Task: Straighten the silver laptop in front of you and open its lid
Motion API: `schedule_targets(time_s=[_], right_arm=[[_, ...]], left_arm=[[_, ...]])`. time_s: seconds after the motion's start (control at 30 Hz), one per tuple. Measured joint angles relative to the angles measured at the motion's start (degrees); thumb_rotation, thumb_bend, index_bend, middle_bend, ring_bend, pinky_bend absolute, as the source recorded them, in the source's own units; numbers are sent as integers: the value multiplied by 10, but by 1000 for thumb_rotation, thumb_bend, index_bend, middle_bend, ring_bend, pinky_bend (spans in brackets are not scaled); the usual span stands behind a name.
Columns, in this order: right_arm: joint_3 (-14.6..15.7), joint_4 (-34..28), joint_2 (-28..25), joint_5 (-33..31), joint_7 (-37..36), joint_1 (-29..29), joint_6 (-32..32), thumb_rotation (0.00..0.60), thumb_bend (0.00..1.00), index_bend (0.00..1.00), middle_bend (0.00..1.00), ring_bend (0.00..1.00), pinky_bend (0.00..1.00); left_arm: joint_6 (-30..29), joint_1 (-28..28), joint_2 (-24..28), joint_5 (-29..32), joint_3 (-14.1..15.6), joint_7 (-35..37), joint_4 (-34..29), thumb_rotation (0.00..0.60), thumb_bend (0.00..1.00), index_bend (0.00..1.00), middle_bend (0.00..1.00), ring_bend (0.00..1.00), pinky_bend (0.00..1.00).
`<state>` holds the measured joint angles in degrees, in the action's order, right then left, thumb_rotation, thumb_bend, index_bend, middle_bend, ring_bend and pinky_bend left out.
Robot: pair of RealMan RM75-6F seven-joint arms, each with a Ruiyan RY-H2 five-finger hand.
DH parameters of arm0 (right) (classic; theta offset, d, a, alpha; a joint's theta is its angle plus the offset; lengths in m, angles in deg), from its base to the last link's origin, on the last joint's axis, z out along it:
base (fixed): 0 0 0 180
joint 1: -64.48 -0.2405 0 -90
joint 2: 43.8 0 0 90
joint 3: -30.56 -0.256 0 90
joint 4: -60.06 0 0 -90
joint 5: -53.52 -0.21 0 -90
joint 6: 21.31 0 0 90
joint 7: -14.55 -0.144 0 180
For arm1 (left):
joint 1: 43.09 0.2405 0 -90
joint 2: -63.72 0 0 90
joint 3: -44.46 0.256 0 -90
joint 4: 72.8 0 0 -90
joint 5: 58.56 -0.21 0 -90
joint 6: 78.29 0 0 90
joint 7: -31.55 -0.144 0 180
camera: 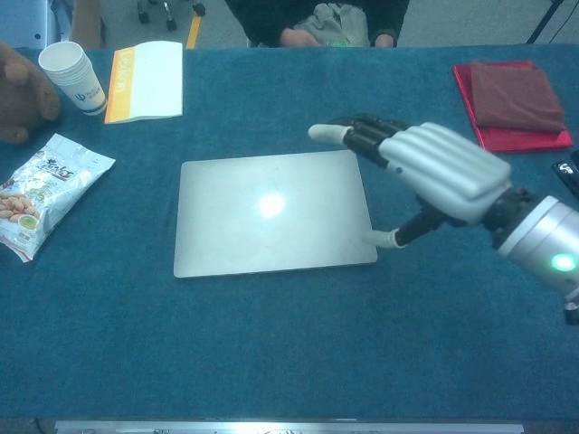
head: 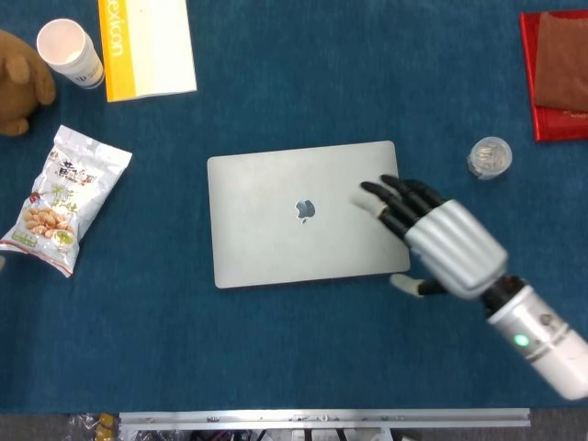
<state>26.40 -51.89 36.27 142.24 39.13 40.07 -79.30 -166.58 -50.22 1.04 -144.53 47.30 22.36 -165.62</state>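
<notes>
- The silver laptop (head: 303, 213) lies flat in the middle of the frame on the blue table cover.
- Its lid is shut, logo facing up.
- It sits slightly turned, its left edge lower than its right in the head view, so not square with the table edge.
</notes>
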Motion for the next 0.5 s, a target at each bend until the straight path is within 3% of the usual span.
schedule_targets(time_s=[0.2, 0.5], right_arm=[[-2, 19, 62, -38, 62, -26, 24, 600, 123, 54, 61, 25, 152], [1, 95, 147, -92, 119, -55, 41, 600, 124, 18, 33, 14, 151]], left_arm=[[-2, 9, 5, -11, 2, 7, 2, 600, 114, 0, 7, 0, 0], [-4, 21, 8, -21, 2, 29, 14, 600, 114, 0, 1, 0, 0]])
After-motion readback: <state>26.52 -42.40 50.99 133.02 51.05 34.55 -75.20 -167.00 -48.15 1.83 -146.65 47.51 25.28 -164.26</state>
